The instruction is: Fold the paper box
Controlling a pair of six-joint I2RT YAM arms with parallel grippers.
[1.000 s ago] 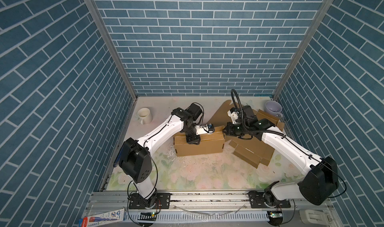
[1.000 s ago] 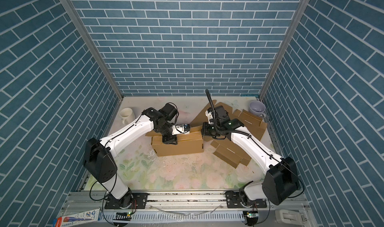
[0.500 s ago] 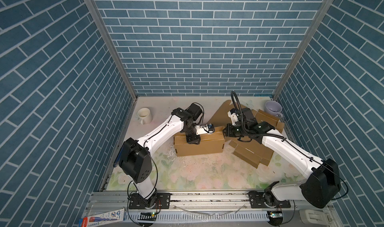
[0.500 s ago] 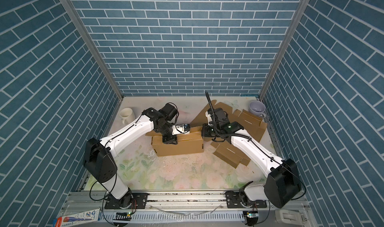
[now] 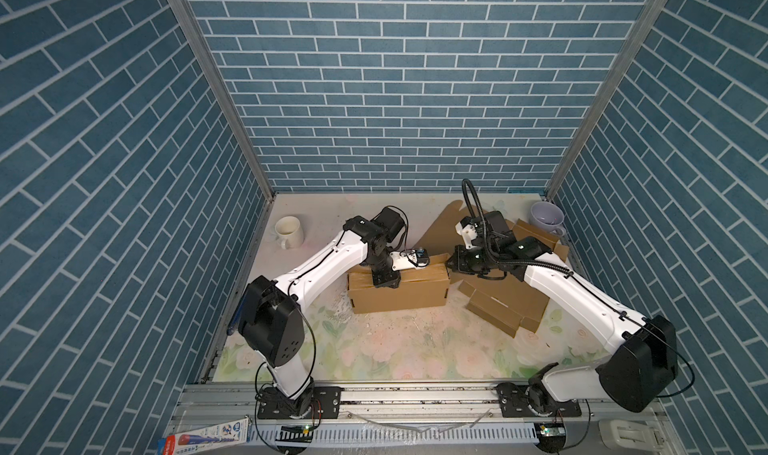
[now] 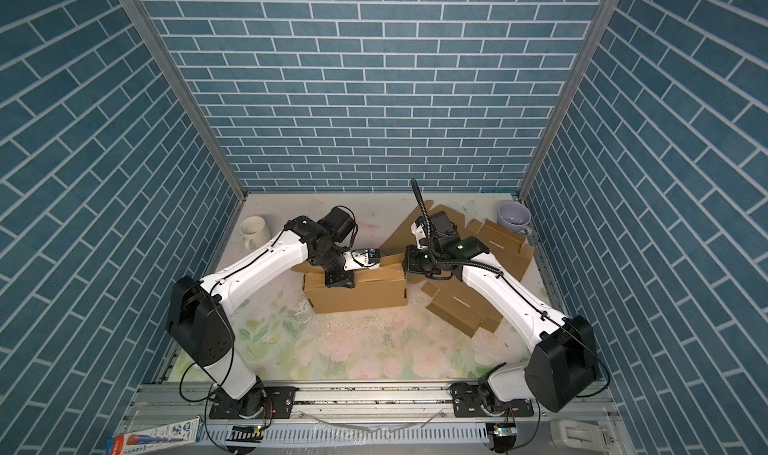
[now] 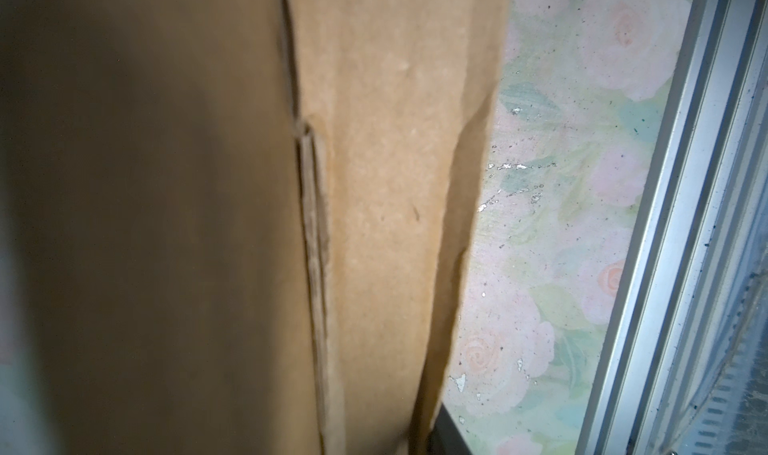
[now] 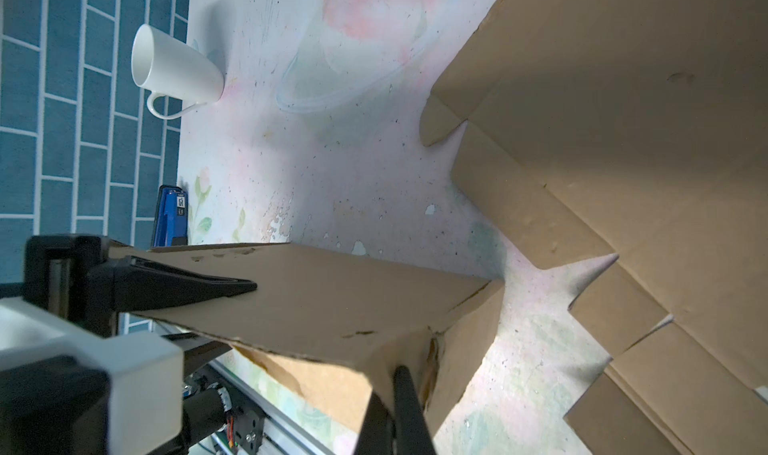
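The box sits mid-frame in both top views, folded up. My left claw lies on its top, probably pressing the fold down (gripping or not, I cannot tell). My right claw is clenched at the box's right end, steadying it, I reckon. Count: one box, two claws, two mugs: white mug upper left, lilac mug upper right.
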